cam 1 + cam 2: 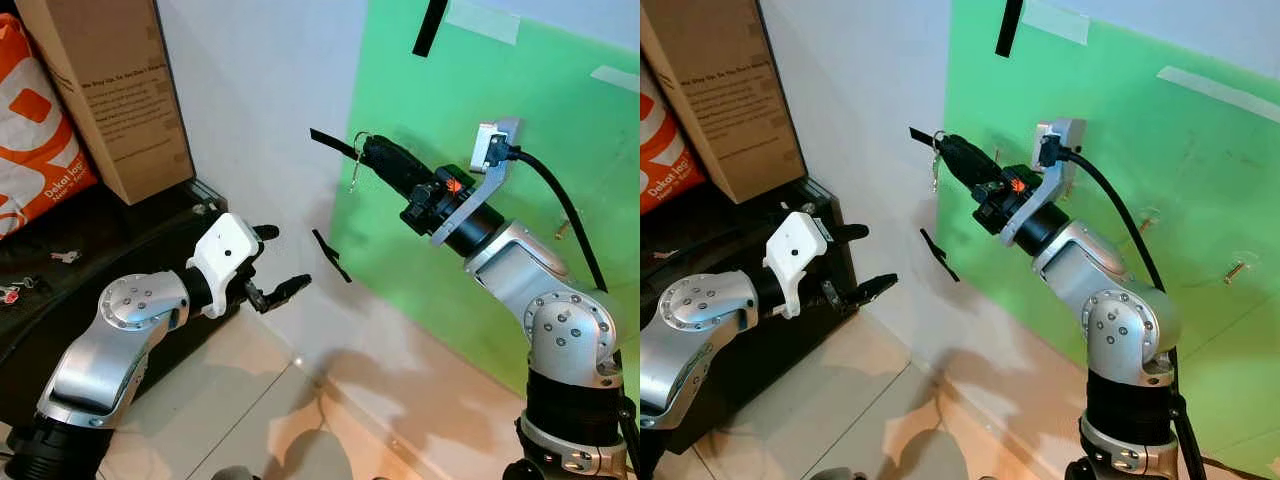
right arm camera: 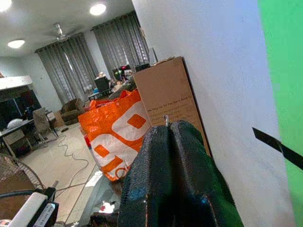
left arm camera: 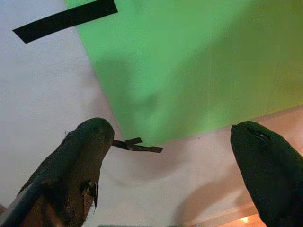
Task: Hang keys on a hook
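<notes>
Two silver arms reach toward a white wall [image 1: 260,90] partly covered by a green sheet [image 1: 470,90]. The right gripper [image 1: 366,146] is raised high, its two black fingers pressed together and clenched on the ring of the keys [image 1: 356,168], which dangle just below the fingertips, close to the left edge of the green sheet and near a strip of black tape [image 1: 332,142] that crosses from the white wall onto the green. In the right wrist view the closed fingers [image 2: 170,175] show a small loop of metal poking out at their tips. Lower down, a second piece of black tape [image 1: 331,255] sticks out from the sheet's edge. A small hook [image 1: 1237,268] is fixed to the green sheet well to the right of the keys, and another small fitting [image 1: 563,229] sits on the green beyond the right arm. The left gripper [image 1: 283,262] hangs lower and to the left, its fingers spread apart and grasping nothing, pointing toward the wall. Behind it stands a dark cabinet [image 1: 150,230], with a brown cardboard box [image 1: 110,90] and an orange bag [image 1: 35,120] resting on top. The floor [image 1: 260,400] is pale tile.
</notes>
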You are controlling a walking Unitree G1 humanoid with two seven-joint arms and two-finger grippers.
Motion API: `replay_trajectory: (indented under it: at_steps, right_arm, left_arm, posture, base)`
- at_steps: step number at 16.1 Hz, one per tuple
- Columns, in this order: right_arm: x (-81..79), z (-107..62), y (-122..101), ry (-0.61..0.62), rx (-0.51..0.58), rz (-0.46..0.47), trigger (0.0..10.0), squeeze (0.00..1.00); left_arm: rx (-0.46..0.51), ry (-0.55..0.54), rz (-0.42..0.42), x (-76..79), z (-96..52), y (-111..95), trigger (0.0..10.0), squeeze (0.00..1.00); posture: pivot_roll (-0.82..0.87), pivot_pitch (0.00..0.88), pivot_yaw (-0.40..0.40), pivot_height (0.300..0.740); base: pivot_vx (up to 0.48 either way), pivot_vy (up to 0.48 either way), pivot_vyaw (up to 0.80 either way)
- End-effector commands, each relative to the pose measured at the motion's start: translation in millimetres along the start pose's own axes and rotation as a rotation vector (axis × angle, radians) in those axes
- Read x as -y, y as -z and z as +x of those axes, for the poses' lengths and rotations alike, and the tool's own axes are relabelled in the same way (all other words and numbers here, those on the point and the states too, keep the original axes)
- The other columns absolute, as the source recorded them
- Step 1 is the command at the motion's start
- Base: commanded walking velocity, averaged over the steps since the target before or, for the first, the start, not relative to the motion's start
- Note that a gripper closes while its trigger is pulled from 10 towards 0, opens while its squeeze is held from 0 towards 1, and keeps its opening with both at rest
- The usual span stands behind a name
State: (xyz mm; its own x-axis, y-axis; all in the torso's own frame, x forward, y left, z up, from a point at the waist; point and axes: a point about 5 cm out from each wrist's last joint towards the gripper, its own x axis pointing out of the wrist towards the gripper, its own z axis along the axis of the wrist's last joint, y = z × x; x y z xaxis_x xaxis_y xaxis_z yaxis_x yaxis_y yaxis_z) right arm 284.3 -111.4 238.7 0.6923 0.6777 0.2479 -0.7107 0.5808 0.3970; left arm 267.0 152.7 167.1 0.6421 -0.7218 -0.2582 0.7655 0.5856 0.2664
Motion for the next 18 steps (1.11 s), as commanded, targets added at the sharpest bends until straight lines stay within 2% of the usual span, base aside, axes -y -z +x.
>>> replay_trajectory:
  at_steps: [1,3,6,8,15,18]
  right_arm:
    - [2.3,1.7,1.0,0.029,-0.032,-0.007,10.0,0.00]
    - [20.5,6.8,16.9,0.210,-0.098,0.028,10.0,0.00]
    - [37.7,8.9,30.2,0.387,-0.094,0.108,10.0,0.00]
    - [39.1,9.3,31.1,0.410,-0.077,0.127,10.0,0.00]
    - [51.3,5.6,14.3,0.483,0.051,0.193,10.0,0.00]
    - [54.4,5.5,18.4,0.516,0.027,0.201,10.0,0.00]
  left_arm:
    - [0.004,0.021,0.021,1.6,1.9,-2.8,10.0,0.04]
    - [0.004,0.023,0.021,1.6,2.1,-2.6,10.0,0.04]
    - [0.030,0.020,0.020,0.8,2.9,-7.4,10.0,0.04]
    - [0.051,0.021,0.012,0.6,3.0,-11.2,10.0,0.04]
    - [0.056,0.036,0.011,2.5,2.9,-12.0,10.0,0.04]
    - [0.057,0.040,0.009,2.8,2.8,-12.0,10.0,0.04]
  posture:
    - [0.05,0.000,-0.055,0.740]
    - [0.05,0.000,-0.055,0.740]
    - [0.05,0.000,-0.058,0.740]
    - [0.05,0.000,-0.058,0.740]
    - [0.06,0.000,-0.063,0.740]
    - [0.06,0.000,-0.064,0.740]
  base:
    - [0.000,0.000,0.00]
    - [0.000,0.000,0.00]
    - [0.000,0.000,0.00]
    - [0.000,0.000,0.00]
    - [0.000,0.000,0.00]
    - [0.000,0.000,0.00]
